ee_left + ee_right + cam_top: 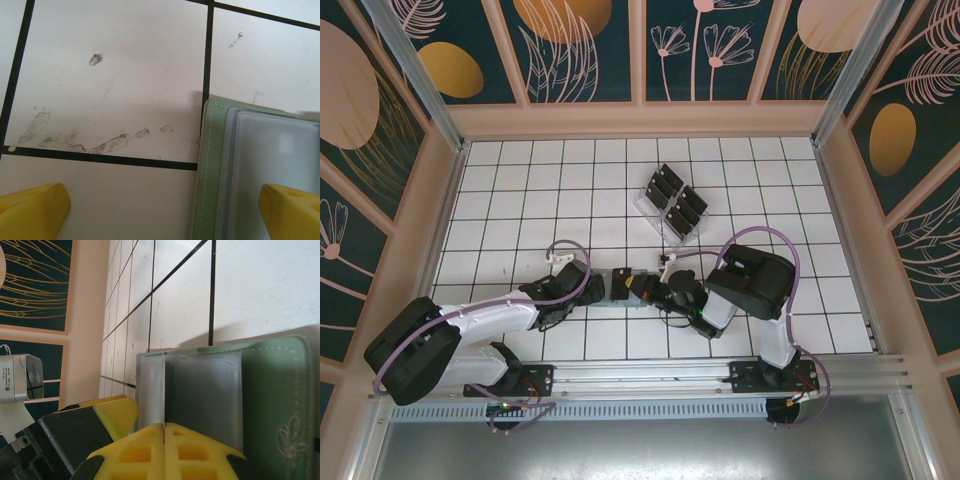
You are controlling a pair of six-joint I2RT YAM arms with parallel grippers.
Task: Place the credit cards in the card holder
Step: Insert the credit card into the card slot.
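Left end effector (160,205) spread low, right end effector (164,430) pinched

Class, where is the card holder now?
The card holder lies on the tiled table, lower right in the left wrist view; from above, front centre, nearer than the clear rack.

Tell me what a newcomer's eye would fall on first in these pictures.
First come the black credit cards, standing in a clear rack at the far middle of the white tiled table. Next are the two arms, meeting nose to nose at the near middle over the pale green card holder. The left gripper is spread wide with one yellow fingertip over the holder, and the right gripper is shut at its clear pockets.
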